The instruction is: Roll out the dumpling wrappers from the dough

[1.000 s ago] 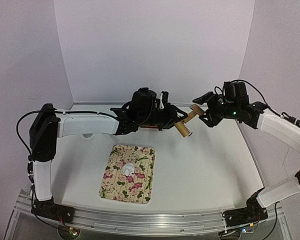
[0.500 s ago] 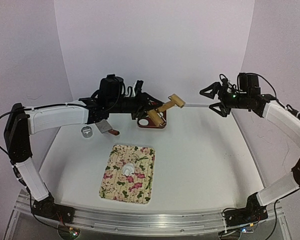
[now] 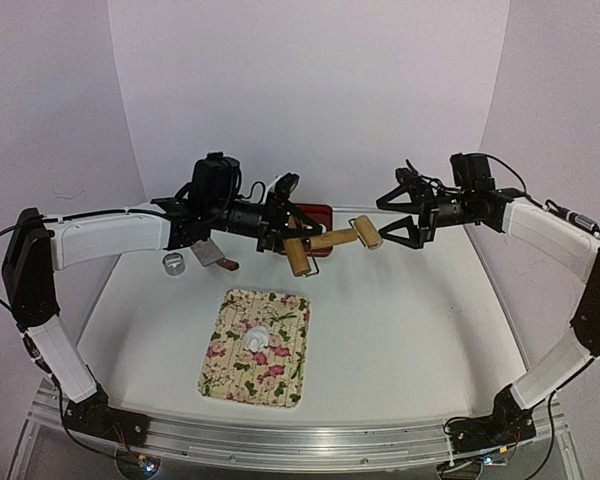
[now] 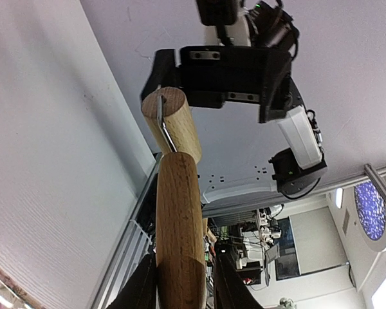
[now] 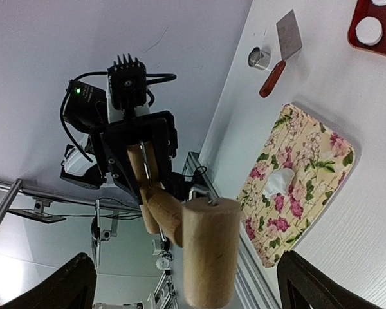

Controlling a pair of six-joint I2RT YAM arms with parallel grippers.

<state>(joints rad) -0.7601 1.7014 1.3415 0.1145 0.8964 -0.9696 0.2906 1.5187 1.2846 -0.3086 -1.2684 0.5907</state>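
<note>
A wooden roller point(image 3: 325, 241) hangs above the back of the table. My left gripper point(image 3: 286, 236) is shut on its handle point(image 4: 179, 238), which fills the gap of the left gripper point(image 4: 183, 286) in the left wrist view. My right gripper point(image 3: 400, 215) is open, its fingers wide on either side of the roller's small cylinder point(image 5: 209, 254) without touching it. The dough point(image 3: 257, 337) is a small white lump on the floral mat point(image 3: 280, 375). Two round white dumpling wrappers point(image 5: 371, 29) lie in a red tray point(image 5: 356, 40).
A small metal ring point(image 3: 175, 262) and a scraper point(image 3: 216, 255) with a red handle lie at the back left of the table. The red tray point(image 3: 318, 212) sits at the back, partly behind my left gripper. Purple walls close in the back and sides.
My right gripper opened wide, backed away from the roller, then came back to its small cylinder. My left arm drew back leftward, uncovering the ring and scraper, and turned the roller toward the right gripper.
</note>
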